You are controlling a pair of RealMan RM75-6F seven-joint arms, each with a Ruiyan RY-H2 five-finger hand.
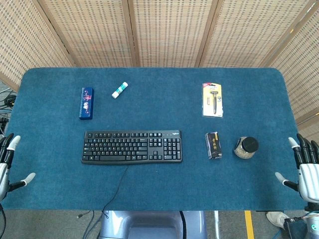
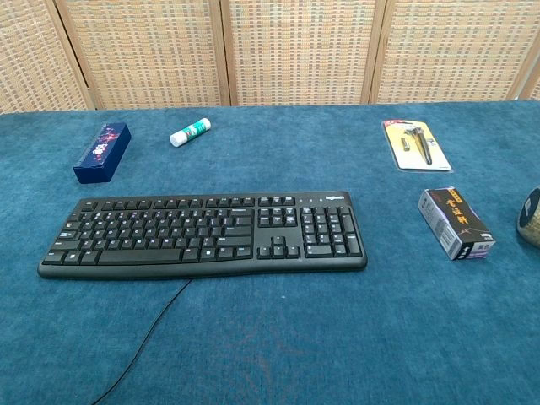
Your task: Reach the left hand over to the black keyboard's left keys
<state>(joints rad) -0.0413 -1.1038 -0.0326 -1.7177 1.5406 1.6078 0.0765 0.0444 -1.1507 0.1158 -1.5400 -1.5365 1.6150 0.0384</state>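
Observation:
The black keyboard (image 1: 132, 146) lies flat near the middle of the blue table, its cable trailing off the front edge. In the chest view the keyboard (image 2: 202, 233) fills the centre, and its left keys (image 2: 89, 236) are bare. My left hand (image 1: 9, 164) hangs at the table's left edge, well left of the keyboard, fingers apart and holding nothing. At the right edge my right hand (image 1: 305, 167) is spread the same way and empty. Neither hand shows in the chest view.
A dark blue box (image 1: 86, 103) and a glue stick (image 1: 119, 89) lie behind the keyboard's left half. A packaged tool (image 1: 212, 99), a small black box (image 1: 214, 145) and a jar with a black lid (image 1: 245, 147) sit on the right side.

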